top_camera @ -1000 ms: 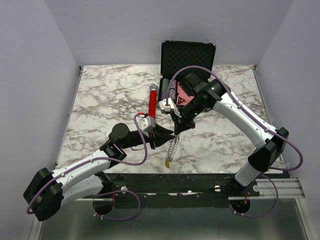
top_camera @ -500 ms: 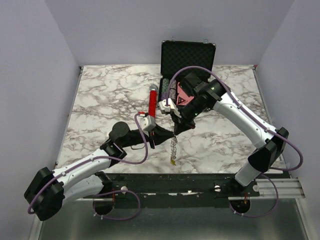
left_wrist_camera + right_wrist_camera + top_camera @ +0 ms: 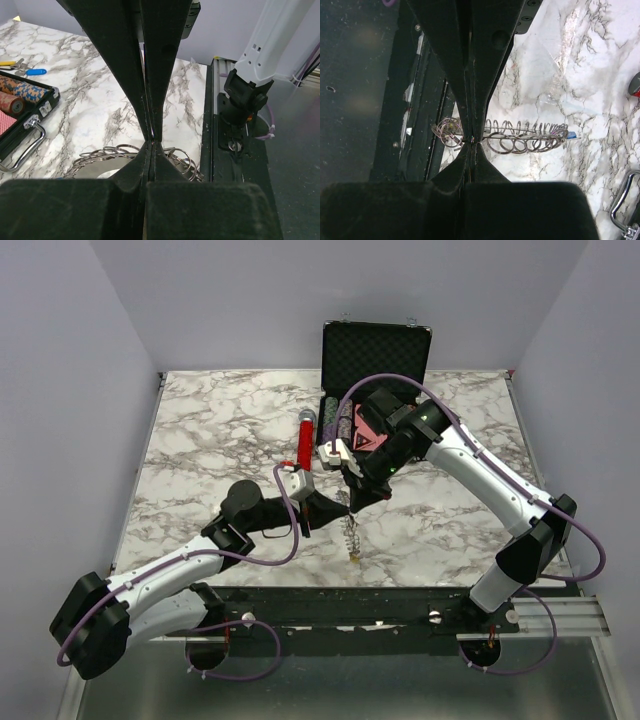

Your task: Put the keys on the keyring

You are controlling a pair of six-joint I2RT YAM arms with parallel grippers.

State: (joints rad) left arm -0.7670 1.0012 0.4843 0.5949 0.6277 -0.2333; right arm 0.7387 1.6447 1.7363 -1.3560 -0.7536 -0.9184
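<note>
Handover in hand: the right hand [image 3: 352,504] is clamped on the large thin metal keyring [image 3: 520,141], which dangles toward the marbled bench's [image 3: 200,440] 6 o'clock edge; the left hand [image 3: 337,508], fingers together (grip unclear), meets it from 9 o'clock. Next probably the right hand lets go, leaving the ring in the left

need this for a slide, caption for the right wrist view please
Right gripper shut on the keyring, its wire loops strung out sideways over the marble table.
</note>
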